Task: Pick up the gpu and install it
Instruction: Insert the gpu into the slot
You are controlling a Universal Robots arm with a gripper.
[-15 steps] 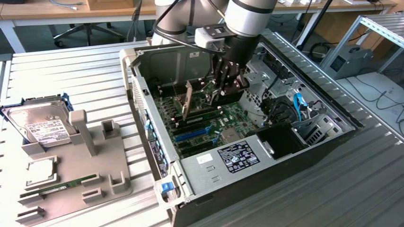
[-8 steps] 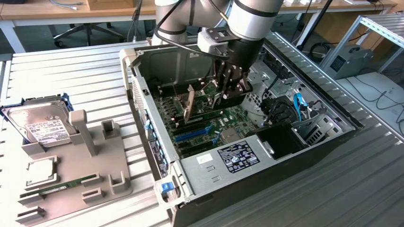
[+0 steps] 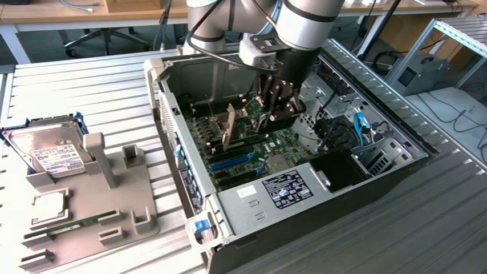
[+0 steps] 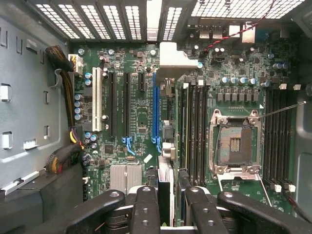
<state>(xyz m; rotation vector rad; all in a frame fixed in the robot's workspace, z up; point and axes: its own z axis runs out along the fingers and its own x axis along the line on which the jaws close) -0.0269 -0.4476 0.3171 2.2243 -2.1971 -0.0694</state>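
The gpu (image 3: pixel 228 129) stands on edge inside the open computer case (image 3: pixel 346 171), low over the green motherboard (image 3: pixel 259 148). My gripper (image 3: pixel 272 114) reaches down into the case and is shut on the card's upper edge. In the wrist view the gpu (image 4: pixel 165 161) shows edge-on as a thin dark strip between my black fingers (image 4: pixel 146 209), with its pale metal bracket (image 4: pixel 173 61) at the far end by the case's vented rear wall. The card runs parallel to the long blue slot (image 4: pixel 155 107) and close beside it; I cannot tell whether it touches a slot.
A grey fixture (image 3: pixel 91 194) at the exterior view's left holds a silver hard drive (image 3: pixel 49 151), a processor chip (image 3: pixel 49 205) and a green memory stick (image 3: pixel 76 221). Inside the case sit the open processor socket (image 4: pixel 236 144), memory slots (image 4: pixel 195 131) and a cable bundle (image 4: pixel 66 92).
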